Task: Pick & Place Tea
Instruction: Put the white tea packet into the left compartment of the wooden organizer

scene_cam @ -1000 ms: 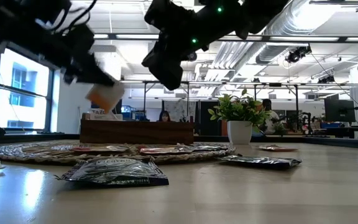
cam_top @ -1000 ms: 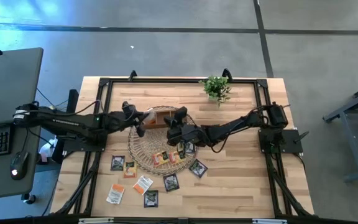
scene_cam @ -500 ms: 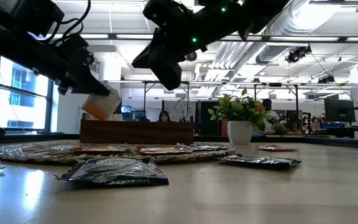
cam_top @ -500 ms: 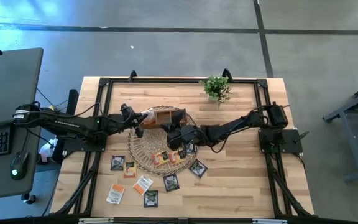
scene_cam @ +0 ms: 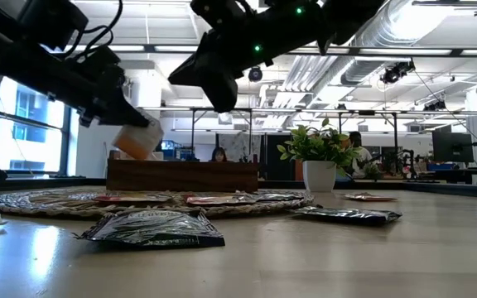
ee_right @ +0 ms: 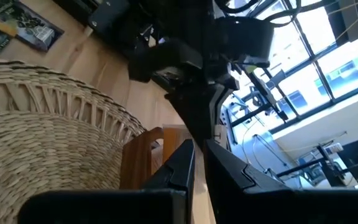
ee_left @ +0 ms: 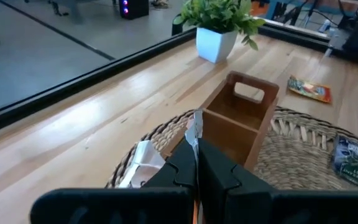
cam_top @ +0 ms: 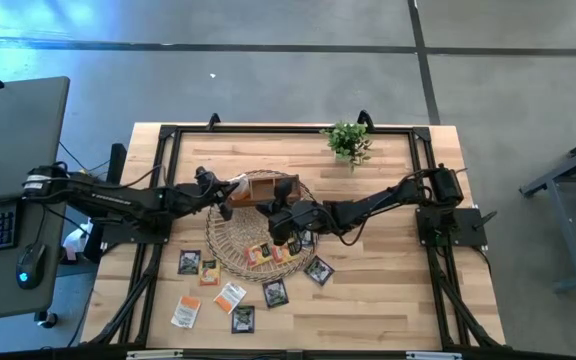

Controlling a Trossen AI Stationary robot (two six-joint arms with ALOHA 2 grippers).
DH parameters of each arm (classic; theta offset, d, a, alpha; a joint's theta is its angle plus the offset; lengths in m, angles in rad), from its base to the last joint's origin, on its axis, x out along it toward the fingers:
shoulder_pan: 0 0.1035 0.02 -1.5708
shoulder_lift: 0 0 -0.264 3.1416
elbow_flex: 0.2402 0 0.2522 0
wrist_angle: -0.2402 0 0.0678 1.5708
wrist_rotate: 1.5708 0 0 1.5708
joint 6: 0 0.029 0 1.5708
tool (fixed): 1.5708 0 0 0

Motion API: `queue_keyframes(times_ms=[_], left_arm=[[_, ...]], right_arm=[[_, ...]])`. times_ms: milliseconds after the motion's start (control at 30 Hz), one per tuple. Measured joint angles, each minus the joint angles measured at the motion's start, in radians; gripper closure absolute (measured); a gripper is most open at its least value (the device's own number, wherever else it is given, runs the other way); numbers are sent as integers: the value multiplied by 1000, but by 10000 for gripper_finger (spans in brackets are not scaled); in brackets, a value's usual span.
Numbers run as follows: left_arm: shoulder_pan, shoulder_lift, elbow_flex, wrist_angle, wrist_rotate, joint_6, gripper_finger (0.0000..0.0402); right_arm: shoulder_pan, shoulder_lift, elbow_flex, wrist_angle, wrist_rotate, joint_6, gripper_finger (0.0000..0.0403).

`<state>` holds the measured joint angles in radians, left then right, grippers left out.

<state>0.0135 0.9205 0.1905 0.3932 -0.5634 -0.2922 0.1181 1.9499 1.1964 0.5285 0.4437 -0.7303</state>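
My left gripper (cam_top: pixel 226 192) is shut on an orange and white tea packet (scene_cam: pixel 136 141), above the round woven mat's (cam_top: pixel 230 240) far left part, just left of the brown wooden divided tray (cam_top: pixel 266 187). My right gripper (cam_top: pixel 276 208) hangs shut and empty over the mat, at the tray's near right side; it also shows in the low view (scene_cam: pixel 222 99). Several packets lie flat on the mat (cam_top: pixel 260 255), and several more on the table near it (cam_top: pixel 230 296). My left gripper pinches the tea packet between its two fingers, on one edge (ee_left: pixel 195 127) that shows end-on between the fingertips. The packet sticks out past the fingers (scene_cam: pixel 116 103), tilted, and is lifted clear of the mat and the tray.
A small green potted plant (cam_top: pixel 348 142) stands at the table's far edge, right of the middle. A dark packet (scene_cam: pixel 151 228) lies close in the low view. A white crinkled packet (ee_left: pixel 143 163) stands in the tray's left end. Bare wood lies at the table's near right.
My left gripper has come down a little with the packet, toward the tray's left end, still shut on it. My right gripper has moved a little sideways above the mat and tipped.
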Motion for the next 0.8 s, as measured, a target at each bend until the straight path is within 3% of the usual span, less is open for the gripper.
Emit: queue_keyframes(times_ms=[300,467,633,800], left_arm=[[0,148,0,132,-53,-1,396],[0,185,0,168,-65,-3,358],[0,186,0,136,-169,-1,314],[0,183,0,125,-220,23,300]], right_arm=[[0,0,0,0,-2,1,371],[0,0,0,0,-2,1,371],[0,0,0,-1,-3,1,371],[0,0,0,-9,-2,1,371]])
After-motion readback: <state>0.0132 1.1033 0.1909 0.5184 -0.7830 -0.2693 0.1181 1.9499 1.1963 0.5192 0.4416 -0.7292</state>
